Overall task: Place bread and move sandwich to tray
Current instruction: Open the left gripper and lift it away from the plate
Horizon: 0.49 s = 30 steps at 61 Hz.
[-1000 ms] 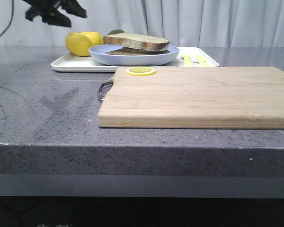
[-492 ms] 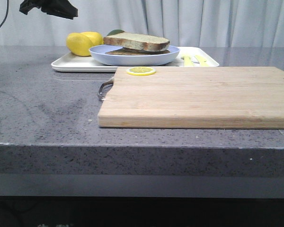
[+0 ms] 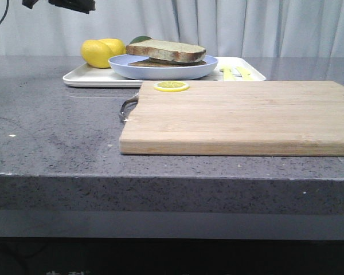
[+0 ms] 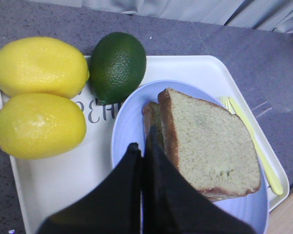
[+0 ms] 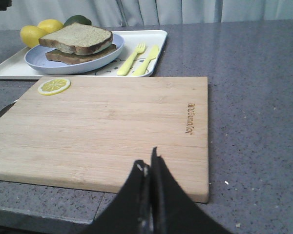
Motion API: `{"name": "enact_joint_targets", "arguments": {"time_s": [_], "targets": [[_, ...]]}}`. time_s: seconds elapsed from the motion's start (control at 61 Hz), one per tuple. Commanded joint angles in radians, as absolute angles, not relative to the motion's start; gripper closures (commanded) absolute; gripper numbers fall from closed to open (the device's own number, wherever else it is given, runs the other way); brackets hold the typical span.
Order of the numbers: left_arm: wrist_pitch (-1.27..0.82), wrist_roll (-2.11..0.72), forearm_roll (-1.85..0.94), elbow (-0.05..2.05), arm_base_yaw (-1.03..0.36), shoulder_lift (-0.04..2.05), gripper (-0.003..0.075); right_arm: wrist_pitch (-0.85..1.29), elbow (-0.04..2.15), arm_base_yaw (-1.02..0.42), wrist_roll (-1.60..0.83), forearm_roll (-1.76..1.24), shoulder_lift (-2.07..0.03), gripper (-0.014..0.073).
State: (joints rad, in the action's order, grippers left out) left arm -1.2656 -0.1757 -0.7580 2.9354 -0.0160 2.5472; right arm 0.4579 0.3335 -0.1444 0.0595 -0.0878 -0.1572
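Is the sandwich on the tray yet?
Yes. The sandwich lies on a blue plate, and the plate sits on the white tray beside the lemons.

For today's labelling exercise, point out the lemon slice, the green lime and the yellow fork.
lemon slice [image 5: 53, 86], right wrist view, its centre.
green lime [image 4: 117, 66], left wrist view, middle of its skin.
yellow fork [image 5: 131, 60], right wrist view, its handle.

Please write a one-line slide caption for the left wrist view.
Closed left pincer above round pale-blue plate holding stacked brown-crusted bread slices on white rectangular tray.
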Motion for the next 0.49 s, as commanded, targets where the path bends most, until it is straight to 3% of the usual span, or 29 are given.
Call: {"name": "enact_joint_targets", "arguments": {"time_s": [0.0,0.475], "targets": [[-1.256,-0.151,-0.820,3.056,-0.011,2.432,0.0741,0.376,0.361,-0.142,0.057,-0.092,-0.169,0.0652],[-1.257,-0.083,-0.558,3.003,-0.065,2.295,0.0741,0.376,0.361,-0.142,0.057,-0.092,-0.169,0.0652]]}}
